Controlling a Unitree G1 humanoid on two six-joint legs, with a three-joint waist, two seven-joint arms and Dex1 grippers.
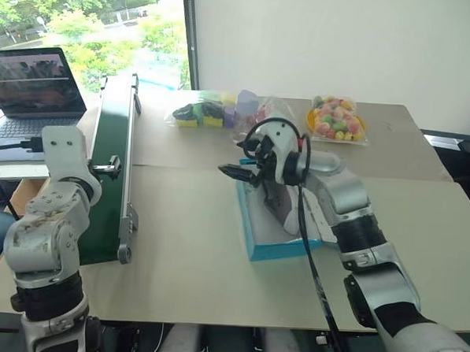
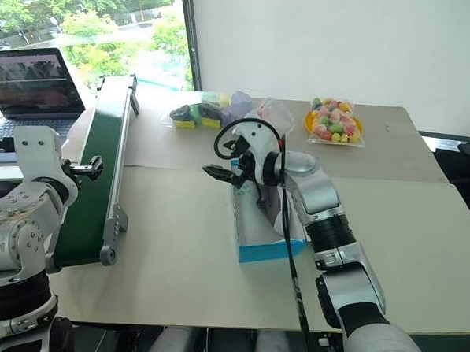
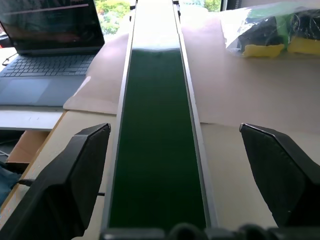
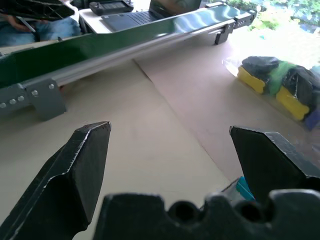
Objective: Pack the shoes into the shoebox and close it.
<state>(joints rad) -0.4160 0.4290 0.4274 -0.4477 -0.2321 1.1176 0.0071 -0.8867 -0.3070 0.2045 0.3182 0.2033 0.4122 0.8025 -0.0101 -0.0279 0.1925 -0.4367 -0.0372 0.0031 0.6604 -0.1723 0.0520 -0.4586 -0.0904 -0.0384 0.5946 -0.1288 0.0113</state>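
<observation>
Right tool [image 2: 219,173] spread above shoebox [image 2: 267,247] | left tool [image 3: 190,175] spread over conveyor [image 3: 157,130] | we judge lid light, bendy; pinch its edge.

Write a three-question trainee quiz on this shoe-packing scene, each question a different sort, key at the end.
1. True or false: the shoebox is closed.
2. What lies under the left gripper? A) conveyor B) laptop C) candy bag
3. Fill in: the right gripper hangs over the box with its jaws ____.

Key:
1. False: it stands open, with a grey shoe inside.
2. A
3. Open, nothing held.
</observation>
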